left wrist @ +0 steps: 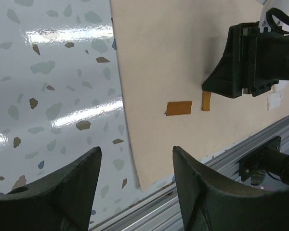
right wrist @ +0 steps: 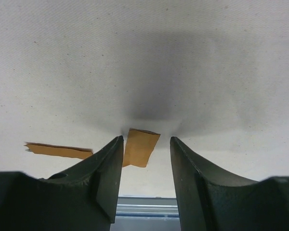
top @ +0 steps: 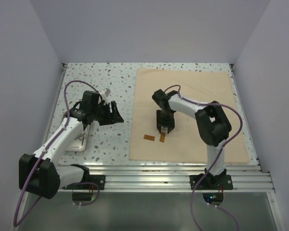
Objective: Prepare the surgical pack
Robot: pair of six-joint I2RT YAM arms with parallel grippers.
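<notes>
The tan cloth (top: 192, 110) lies flat on the right half of the table. Two brown strips rest near its front left corner: one (top: 149, 137) lies flat, the other (top: 162, 137) is just under my right gripper (top: 164, 128). In the right wrist view that strip (right wrist: 140, 148) sits between the parted jaws, close to the left finger (right wrist: 108, 168), and the gripper (right wrist: 146, 138) is open. The other strip (right wrist: 58, 150) lies to its left. My left gripper (top: 111, 113) hovers open over the bare table left of the cloth, holding nothing. The steel tray (top: 80, 141) sits partly under the left arm.
In the left wrist view, past my open left gripper (left wrist: 137, 159), I see the cloth's (left wrist: 183, 53) left edge, both strips (left wrist: 178, 108) (left wrist: 206, 101), the right gripper (left wrist: 245, 62) and a small white piece (left wrist: 275, 100) beside it. An aluminium rail (top: 173, 173) runs along the near edge. Walls enclose three sides.
</notes>
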